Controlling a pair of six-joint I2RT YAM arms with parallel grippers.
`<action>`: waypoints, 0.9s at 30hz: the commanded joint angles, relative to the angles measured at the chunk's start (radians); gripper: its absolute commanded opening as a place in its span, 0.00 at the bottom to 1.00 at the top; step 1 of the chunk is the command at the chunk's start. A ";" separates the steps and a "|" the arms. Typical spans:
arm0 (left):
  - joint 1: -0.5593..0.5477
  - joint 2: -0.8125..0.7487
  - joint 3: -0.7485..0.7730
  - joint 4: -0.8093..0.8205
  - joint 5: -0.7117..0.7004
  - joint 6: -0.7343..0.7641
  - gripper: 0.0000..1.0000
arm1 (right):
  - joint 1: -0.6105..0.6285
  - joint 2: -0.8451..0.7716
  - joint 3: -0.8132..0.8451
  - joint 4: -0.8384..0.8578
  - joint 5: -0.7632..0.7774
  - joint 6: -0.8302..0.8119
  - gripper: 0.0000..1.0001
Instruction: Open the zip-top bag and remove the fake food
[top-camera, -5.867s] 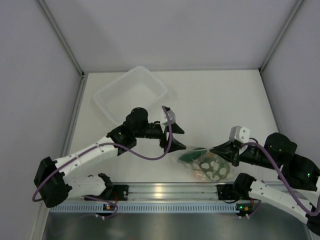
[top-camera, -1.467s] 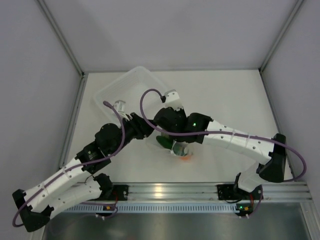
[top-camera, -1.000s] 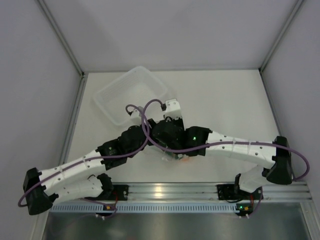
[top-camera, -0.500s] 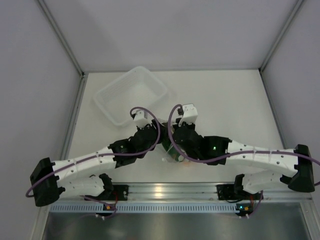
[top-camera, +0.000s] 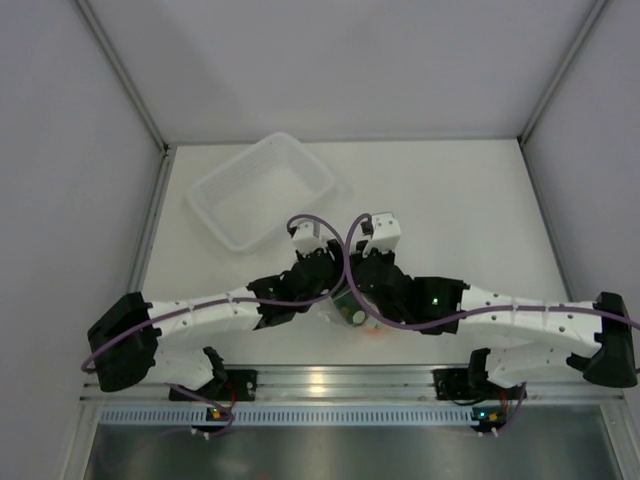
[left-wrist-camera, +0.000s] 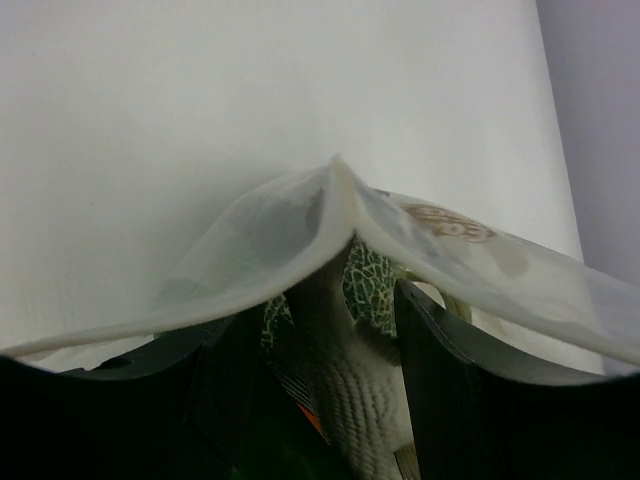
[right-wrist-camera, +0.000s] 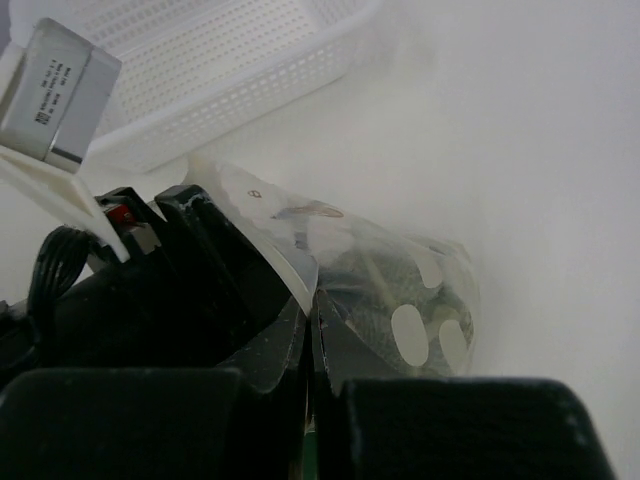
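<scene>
The clear zip-top bag (top-camera: 345, 308) lies near the table's front edge, between both wrists. My right gripper (right-wrist-camera: 313, 300) is shut on the bag's upper lip (right-wrist-camera: 290, 262) and holds it up. My left gripper (left-wrist-camera: 325, 312) is open and reaches into the mouth, with the plastic (left-wrist-camera: 280, 230) draped over its fingers (left-wrist-camera: 440, 380). Fake food is inside. The grey-white fish (left-wrist-camera: 355, 400) lies between the left fingers, and the netted pale-green ball (left-wrist-camera: 372, 285) sits behind it. An orange patch (top-camera: 373, 330) shows under the right wrist. The cucumber is hidden.
The white perforated basket (top-camera: 262, 190) stands at the back left and shows at the top of the right wrist view (right-wrist-camera: 250, 70). The metal rail (top-camera: 330, 380) with both arm bases runs just in front of the bag. Grey walls enclose the table.
Both wrists have shifted left and away from the front edge, toward the basket, taking the bag with them. The left fingers have drawn closer together inside the bag's mouth.
</scene>
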 joint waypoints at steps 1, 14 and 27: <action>-0.005 0.049 0.040 0.069 -0.014 -0.010 0.60 | 0.007 -0.061 -0.018 0.074 -0.011 0.006 0.00; -0.011 0.075 0.072 0.069 -0.043 0.005 0.00 | 0.002 -0.106 -0.080 0.110 -0.055 -0.053 0.00; -0.085 -0.126 0.032 0.069 -0.060 0.028 0.00 | -0.021 -0.077 -0.034 0.089 0.003 -0.134 0.00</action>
